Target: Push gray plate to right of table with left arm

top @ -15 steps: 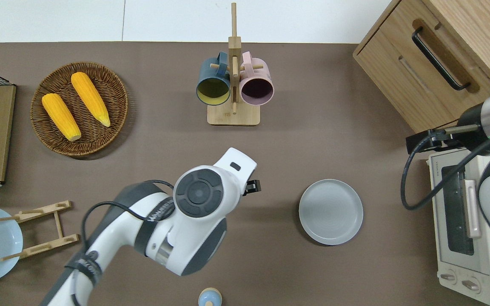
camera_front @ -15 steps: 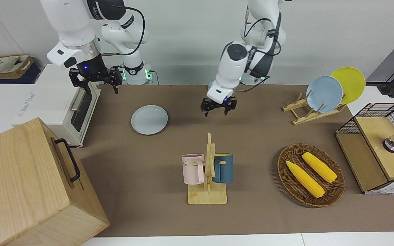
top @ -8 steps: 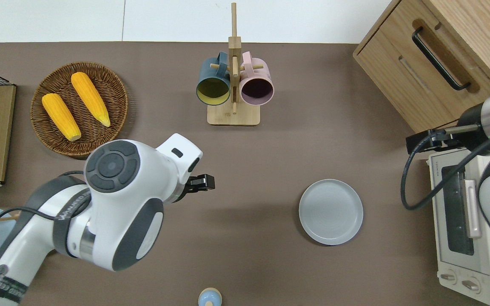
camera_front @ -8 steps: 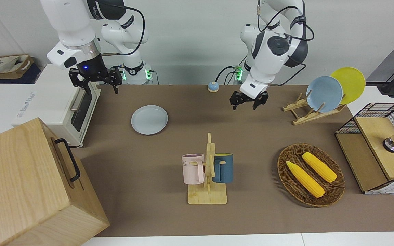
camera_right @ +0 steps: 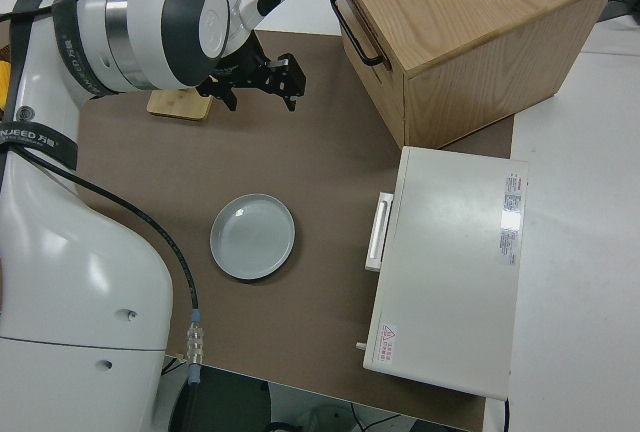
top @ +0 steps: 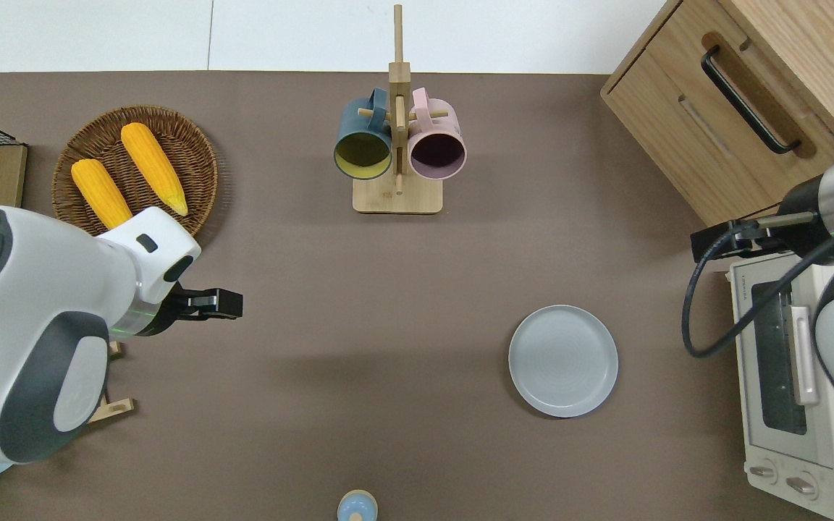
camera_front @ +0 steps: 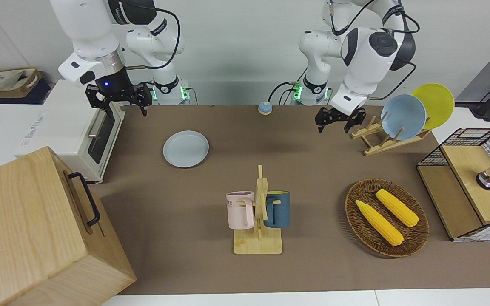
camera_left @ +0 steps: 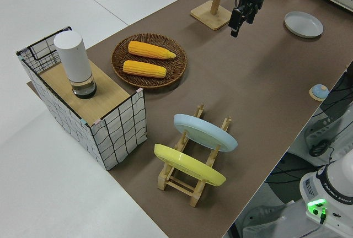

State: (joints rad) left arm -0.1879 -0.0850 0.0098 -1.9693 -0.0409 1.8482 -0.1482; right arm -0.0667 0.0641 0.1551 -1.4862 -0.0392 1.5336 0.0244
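The gray plate (camera_front: 185,148) lies flat on the brown table (camera_front: 313,263), toward the right arm's end, close to the toaster oven; it also shows in the overhead view (top: 563,360) and the right side view (camera_right: 253,237). My left gripper (camera_front: 339,121) hangs in the air over bare table between the corn basket and the plate rack (top: 225,304), holding nothing and well away from the gray plate. The right arm is parked, and its gripper (camera_front: 117,97) holds nothing.
A mug rack (camera_front: 258,212) with a pink and a blue mug stands mid-table. A wicker basket (camera_front: 387,253) holds two corn cobs. A wooden rack holds a sky-blue plate (camera_front: 403,117) and a yellow plate (camera_front: 434,104). Toaster oven (camera_front: 66,127), wooden cabinet (camera_front: 36,229), wire shelf (camera_front: 470,182).
The left arm has swung from the middle of the table toward its own end, carrying its gripper to beside the plate rack. The gray plate and the right arm have not moved.
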